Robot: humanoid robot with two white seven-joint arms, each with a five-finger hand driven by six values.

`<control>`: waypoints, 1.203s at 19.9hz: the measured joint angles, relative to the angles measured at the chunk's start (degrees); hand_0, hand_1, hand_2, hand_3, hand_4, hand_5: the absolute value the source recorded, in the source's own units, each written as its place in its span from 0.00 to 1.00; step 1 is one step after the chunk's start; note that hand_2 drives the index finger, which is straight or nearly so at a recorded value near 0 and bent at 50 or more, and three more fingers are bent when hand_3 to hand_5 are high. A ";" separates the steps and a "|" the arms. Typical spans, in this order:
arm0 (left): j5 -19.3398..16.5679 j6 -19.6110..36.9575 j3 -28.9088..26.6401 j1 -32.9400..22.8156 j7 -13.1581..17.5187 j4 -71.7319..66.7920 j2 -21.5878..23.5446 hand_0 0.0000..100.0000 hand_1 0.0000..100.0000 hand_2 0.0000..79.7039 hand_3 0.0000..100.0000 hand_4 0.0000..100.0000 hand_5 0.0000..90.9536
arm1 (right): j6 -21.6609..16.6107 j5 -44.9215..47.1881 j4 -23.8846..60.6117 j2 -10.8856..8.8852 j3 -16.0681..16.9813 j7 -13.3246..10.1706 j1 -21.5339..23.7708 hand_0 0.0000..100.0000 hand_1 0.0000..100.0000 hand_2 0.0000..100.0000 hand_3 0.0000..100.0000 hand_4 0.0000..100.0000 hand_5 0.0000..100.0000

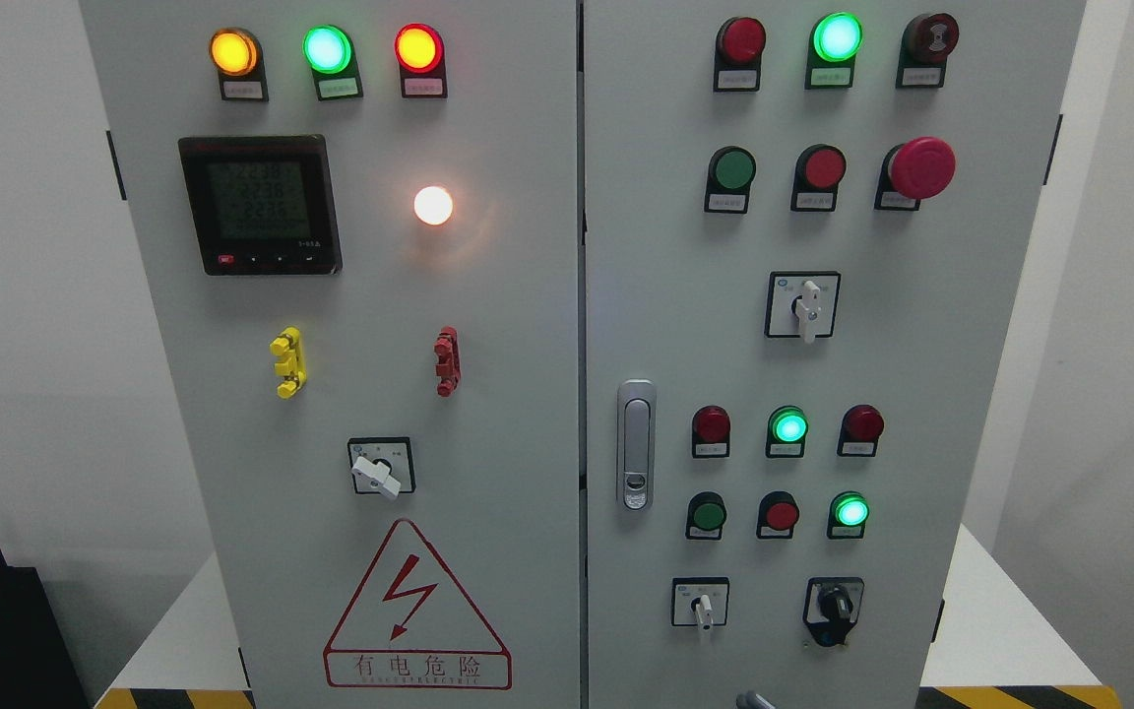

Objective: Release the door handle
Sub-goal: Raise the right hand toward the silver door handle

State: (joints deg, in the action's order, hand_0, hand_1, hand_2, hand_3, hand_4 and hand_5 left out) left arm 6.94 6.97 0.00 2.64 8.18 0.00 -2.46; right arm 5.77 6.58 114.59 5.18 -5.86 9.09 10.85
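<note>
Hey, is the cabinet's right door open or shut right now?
Shut: the right door sits flush with the left door, and its door handle lies flat, untouched.

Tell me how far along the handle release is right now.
It hasn't started: the door handle sits flush on the right door with no hand on it, and both doors appear closed. Nothing is in hand; neither hand is clearly in view, only a small grey tip at the bottom edge. The whole release remains.

**Door handle: flush, closed**

Door handle (636,445) is a silver, vertical swing type in an oblong housing, mounted at the left edge of the right door (823,354), just beside the centre seam. Lever lies flat in its recess, keyhole at the lower end. Nothing touches it.
</note>
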 measured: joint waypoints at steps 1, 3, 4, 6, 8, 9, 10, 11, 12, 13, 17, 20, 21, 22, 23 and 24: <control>0.00 0.00 0.00 0.00 0.00 0.00 0.00 0.12 0.39 0.00 0.00 0.00 0.00 | 0.00 0.01 -0.01 -0.04 0.01 -0.01 -0.03 0.37 0.03 0.00 0.00 0.00 0.00; 0.00 0.00 0.00 0.00 0.00 0.00 0.00 0.12 0.39 0.00 0.00 0.00 0.00 | 0.00 0.04 -0.01 -0.09 0.03 -0.02 -0.09 0.37 0.04 0.00 0.01 0.00 0.00; 0.00 0.00 0.00 0.00 0.00 0.00 0.00 0.12 0.39 0.00 0.00 0.00 0.00 | 0.00 0.05 -0.01 -0.13 0.05 -0.01 -0.11 0.37 0.04 0.00 0.01 0.00 0.00; 0.00 0.00 0.00 0.00 0.00 0.00 0.00 0.12 0.39 0.00 0.00 0.00 0.00 | -0.04 0.04 -0.02 -0.18 0.07 -0.02 -0.14 0.37 0.04 0.00 0.02 0.00 0.00; 0.00 0.00 0.00 0.00 0.00 0.00 0.00 0.12 0.39 0.00 0.00 0.00 0.00 | -0.26 -0.10 -0.03 -0.25 0.03 -0.07 -0.17 0.37 0.05 0.00 0.05 0.00 0.00; 0.00 -0.01 0.00 0.00 0.00 0.00 0.00 0.12 0.39 0.00 0.00 0.00 0.00 | -0.38 -0.19 -0.03 -0.28 0.01 -0.23 -0.19 0.37 0.05 0.00 0.06 0.00 0.00; 0.00 0.00 0.00 0.00 0.00 0.00 0.00 0.12 0.39 0.00 0.00 0.00 0.00 | -0.44 -0.26 -0.03 -0.34 -0.01 -0.52 -0.26 0.37 0.05 0.00 0.07 0.00 0.00; 0.00 0.00 0.00 0.00 0.00 0.00 0.00 0.12 0.39 0.00 0.00 0.00 0.00 | -0.47 -0.31 -0.03 -0.38 -0.02 -0.85 -0.38 0.37 0.05 0.00 0.10 0.00 0.00; 0.00 -0.01 0.00 0.00 0.00 0.00 0.00 0.12 0.39 0.00 0.00 0.00 0.00 | -0.48 -0.36 -0.02 -0.42 -0.04 -1.06 -0.48 0.37 0.05 0.00 0.13 0.01 0.00; 0.00 -0.02 0.00 0.00 0.00 0.00 0.00 0.12 0.39 0.00 0.00 0.00 0.00 | -0.51 -0.42 0.03 -0.48 -0.07 -1.56 -0.62 0.37 0.06 0.00 0.24 0.14 0.00; 0.00 -0.30 0.00 0.00 0.00 0.00 0.00 0.12 0.39 0.00 0.00 0.00 0.00 | -5.16 -3.65 0.37 -1.36 -0.47 -4.79 -1.09 0.34 0.15 0.00 0.60 0.51 0.34; 0.00 -0.39 0.00 -0.01 0.00 0.00 0.00 0.12 0.39 0.00 0.00 0.00 0.00 | -11.60 -13.04 0.36 -1.98 -1.17 -8.36 -1.93 0.35 0.16 0.00 0.64 0.57 0.46; 0.00 -0.39 0.00 -0.01 0.00 0.00 0.00 0.12 0.39 0.00 0.00 0.00 0.00 | -13.34 -17.41 0.32 -2.07 -1.36 -9.64 -2.39 0.36 0.16 0.00 0.65 0.58 0.51; 0.00 -0.33 0.00 -0.01 0.00 0.00 0.00 0.12 0.39 0.00 0.00 0.00 0.00 | -14.77 -21.93 0.28 -2.15 -1.55 -11.04 -3.06 0.36 0.17 0.00 0.65 0.60 0.55; 0.00 -0.20 0.00 -0.01 0.00 0.00 0.00 0.12 0.39 0.00 0.00 0.00 0.00 | -15.72 -26.32 0.19 -2.21 -1.74 -12.24 -3.82 0.37 0.17 0.00 0.68 0.63 0.61; 0.00 -0.14 0.00 0.00 0.00 0.00 0.00 0.12 0.39 0.00 0.00 0.00 0.00 | -16.27 -31.28 -0.01 -2.28 -1.99 -13.36 -4.91 0.36 0.17 0.00 0.71 0.65 0.64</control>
State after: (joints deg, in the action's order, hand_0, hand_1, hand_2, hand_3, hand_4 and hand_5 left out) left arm 6.94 6.83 0.00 2.63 8.18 0.00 -2.46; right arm -10.50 -24.70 114.58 2.90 -7.85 -4.27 5.94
